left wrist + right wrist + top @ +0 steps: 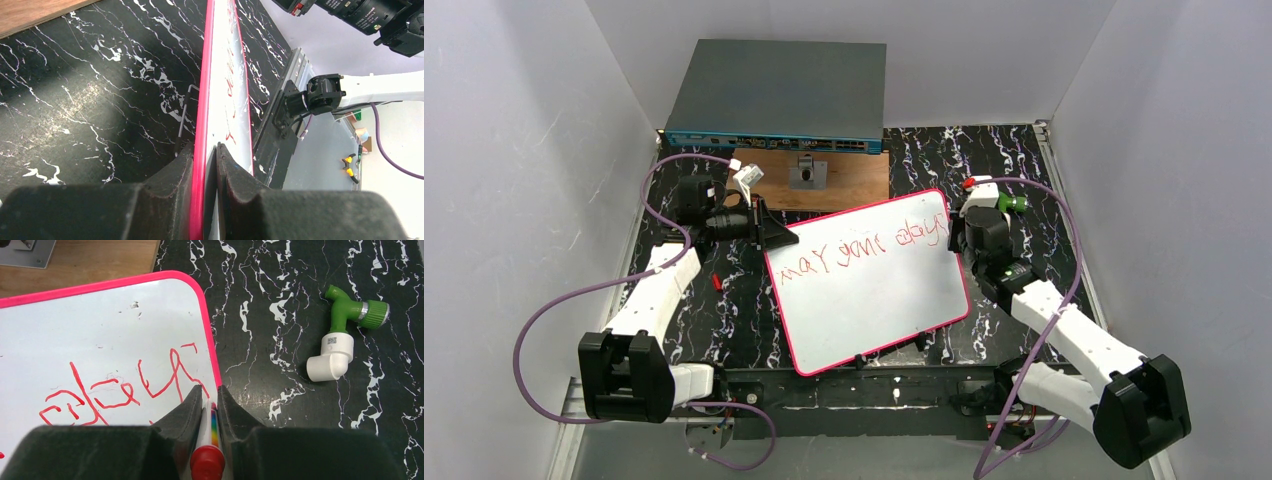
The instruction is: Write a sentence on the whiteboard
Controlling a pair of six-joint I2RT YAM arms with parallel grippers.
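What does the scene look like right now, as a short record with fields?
whiteboard: askew on the black marbled table
sentence: one line of red scrawl near the far edge
left gripper: shut on the whiteboard's pink rim
right gripper: shut on a red-ended marker at the board's right edge; tip hidden
nearby: green-and-white tap right of the board; wooden board behind

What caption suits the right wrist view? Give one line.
Red-capped marker clamped in the right jaws at the whiteboard edge, beside the red sentence; a green-and-white tap fitting lies apart on the table.
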